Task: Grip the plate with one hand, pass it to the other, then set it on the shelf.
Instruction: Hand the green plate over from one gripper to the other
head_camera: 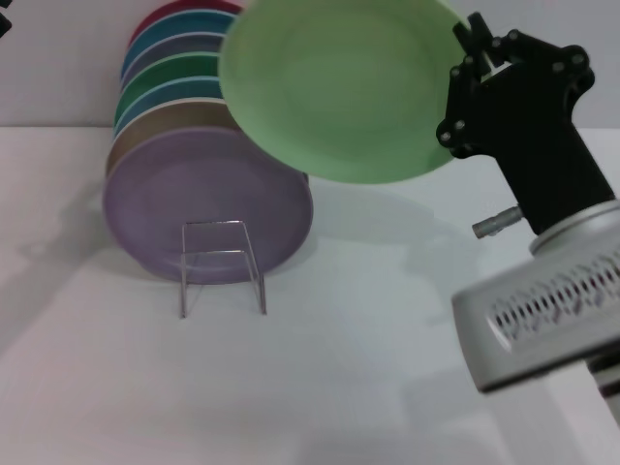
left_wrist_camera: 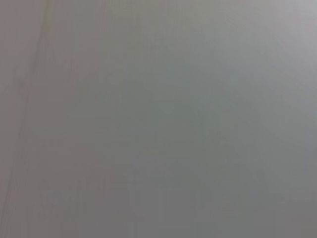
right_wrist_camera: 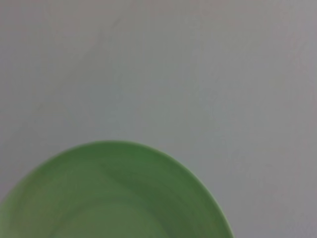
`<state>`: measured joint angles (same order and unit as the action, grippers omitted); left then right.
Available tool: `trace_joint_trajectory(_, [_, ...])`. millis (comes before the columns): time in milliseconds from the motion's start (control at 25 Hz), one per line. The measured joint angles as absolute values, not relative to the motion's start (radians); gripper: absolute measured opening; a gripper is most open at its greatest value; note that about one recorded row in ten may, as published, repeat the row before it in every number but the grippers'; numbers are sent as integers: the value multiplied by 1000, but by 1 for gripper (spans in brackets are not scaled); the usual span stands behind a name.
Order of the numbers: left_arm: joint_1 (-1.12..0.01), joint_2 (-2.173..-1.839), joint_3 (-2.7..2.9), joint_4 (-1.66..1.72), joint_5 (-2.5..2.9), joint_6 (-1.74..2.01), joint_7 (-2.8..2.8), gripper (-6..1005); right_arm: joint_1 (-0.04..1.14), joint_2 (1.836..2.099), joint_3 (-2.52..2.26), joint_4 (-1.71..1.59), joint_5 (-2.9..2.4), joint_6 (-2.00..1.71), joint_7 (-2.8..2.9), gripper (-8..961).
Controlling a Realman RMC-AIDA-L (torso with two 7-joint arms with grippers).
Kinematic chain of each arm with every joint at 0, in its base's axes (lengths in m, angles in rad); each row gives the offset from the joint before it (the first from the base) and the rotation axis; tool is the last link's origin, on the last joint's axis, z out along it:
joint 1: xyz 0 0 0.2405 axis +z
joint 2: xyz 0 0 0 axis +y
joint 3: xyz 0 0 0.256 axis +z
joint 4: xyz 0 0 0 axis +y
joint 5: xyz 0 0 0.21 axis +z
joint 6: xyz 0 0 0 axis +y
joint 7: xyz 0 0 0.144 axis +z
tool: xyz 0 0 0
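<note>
On the white desk, one thin silver wire rack stands before a leaning row of about seven coloured plates, the lavender plate frontmost. Beyond, the black right tool clamps one round mint-green matte plate aloft by its edge.

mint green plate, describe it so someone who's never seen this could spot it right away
Start at the row of coloured plates standing on edge on the white table. The mint green plate is up in the air to their right, gripped at its edge by the right gripper. It alone is off the table.
</note>
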<state>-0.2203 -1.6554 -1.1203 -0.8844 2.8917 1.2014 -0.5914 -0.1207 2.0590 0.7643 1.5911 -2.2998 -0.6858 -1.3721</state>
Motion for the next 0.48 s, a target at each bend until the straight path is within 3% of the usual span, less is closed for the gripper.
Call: trace_joint_trajectory(480, [-228,-1672,-1139,-881,2892,1209,-563,683,-58,2037,618,1400,-2494,-1187,-1007,24])
